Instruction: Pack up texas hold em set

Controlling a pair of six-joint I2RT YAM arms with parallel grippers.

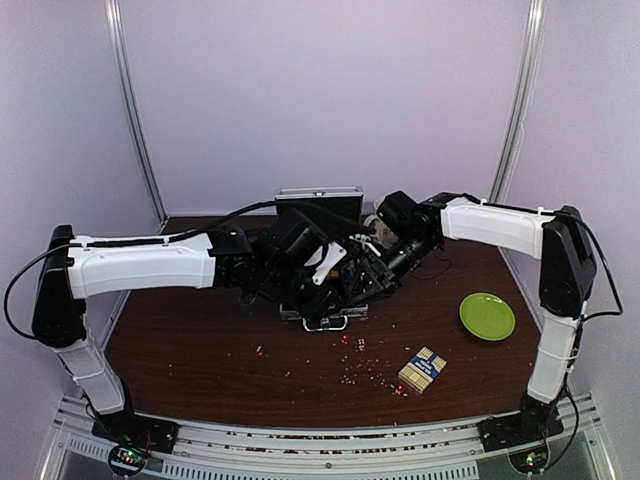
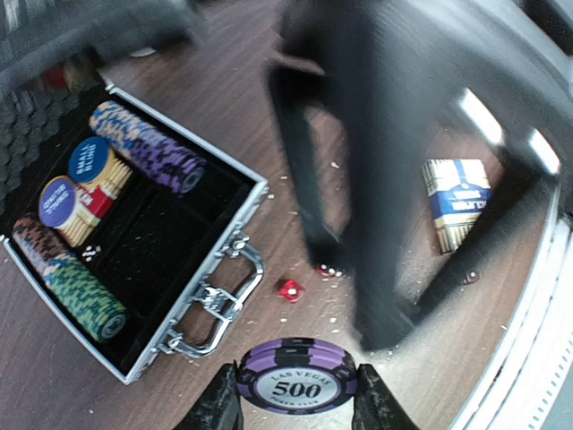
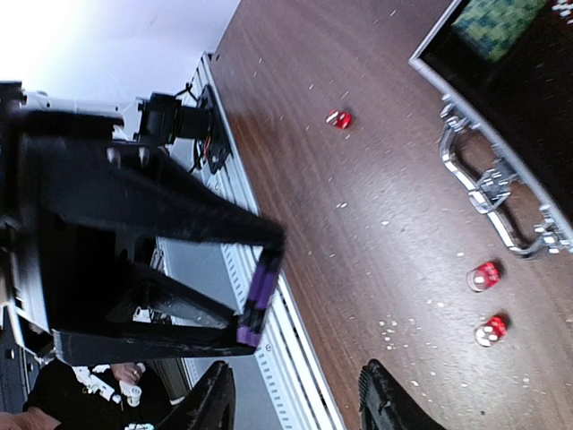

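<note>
The silver case (image 2: pixel 235 219) lies open with its black lining showing, its metal handle (image 2: pixel 219 300) toward me. Rows of coloured chips (image 2: pixel 148 148) lie inside along its edges. My left gripper (image 2: pixel 297 401) is shut on a small stack of purple 500 chips (image 2: pixel 297 376), held above the table just in front of the handle. My right gripper (image 3: pixel 295 399) is open and empty, close beside the left one; the purple chips (image 3: pixel 260 296) show edge-on in its view. Red dice (image 3: pixel 484 276) lie loose on the table. The blue-and-tan card box (image 1: pixel 422 369) lies at the front right.
A green plate (image 1: pixel 487 316) sits at the right. The case lid (image 1: pixel 319 198) stands upright at the back. Both arms crowd over the case (image 1: pixel 322 312) in the top view. More dice (image 1: pixel 350 342) and pale specks are scattered in front of it.
</note>
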